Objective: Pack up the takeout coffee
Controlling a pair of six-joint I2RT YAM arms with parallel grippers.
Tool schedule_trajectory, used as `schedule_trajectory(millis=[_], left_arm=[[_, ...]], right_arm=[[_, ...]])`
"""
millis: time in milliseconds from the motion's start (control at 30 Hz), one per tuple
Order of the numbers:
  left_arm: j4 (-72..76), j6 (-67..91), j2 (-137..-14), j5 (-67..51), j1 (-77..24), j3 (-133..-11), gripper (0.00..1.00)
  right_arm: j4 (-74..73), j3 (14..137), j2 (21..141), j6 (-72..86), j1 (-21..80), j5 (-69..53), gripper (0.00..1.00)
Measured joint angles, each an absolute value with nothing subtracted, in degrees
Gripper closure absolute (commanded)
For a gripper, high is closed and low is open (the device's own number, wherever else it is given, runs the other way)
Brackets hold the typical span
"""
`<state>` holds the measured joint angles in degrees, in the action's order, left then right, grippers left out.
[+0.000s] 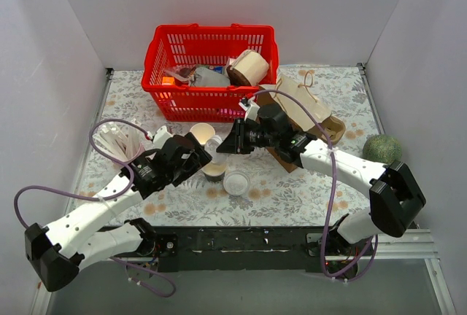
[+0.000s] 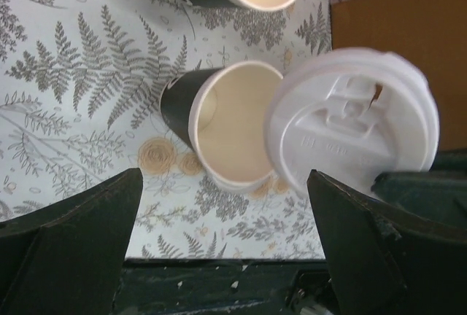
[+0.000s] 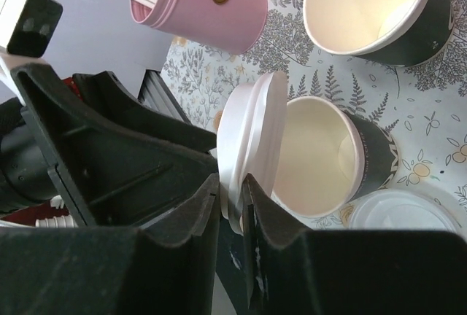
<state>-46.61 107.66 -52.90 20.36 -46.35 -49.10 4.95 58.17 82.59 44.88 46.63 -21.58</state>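
Right fingers (image 3: pixel 195 246) pinch lid (image 3: pixel 248 133) (edge-on) at rim of cup (image 3: pixel 321 156).

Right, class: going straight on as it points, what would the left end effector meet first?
Probably the lidless cup, centred ahead of the open left end effector; the white lid overlapping its rim might come first.

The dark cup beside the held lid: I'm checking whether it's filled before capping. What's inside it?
Only bare cream wall and bottom show inside the cup; no liquid is visible. The white lid, pinched by the right hand, hides a strip of its mouth.
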Motion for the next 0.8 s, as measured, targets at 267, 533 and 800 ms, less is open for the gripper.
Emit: schedule_trajectory(millis=[267, 533, 800], left_arm=[[-40.14, 107.07, -52.8, 16.71, -39.83, -45.17, 0.02], [-37.17, 106.65, -51.0, 14.06, -36.75, -42.76, 0.02], [-33.1, 105.23, -54.26, 10.22, -35.46, -41.93, 0.02]], right_arm=[[6.17, 57.21, 85.54, 46.74, 46.63, -21.15, 0.73], [6.52, 56.16, 86.8, 47.66, 46.63, -21.34, 0.69], [6.22, 56.01, 88.66, 47.79, 46.63, -21.06, 0.65]])
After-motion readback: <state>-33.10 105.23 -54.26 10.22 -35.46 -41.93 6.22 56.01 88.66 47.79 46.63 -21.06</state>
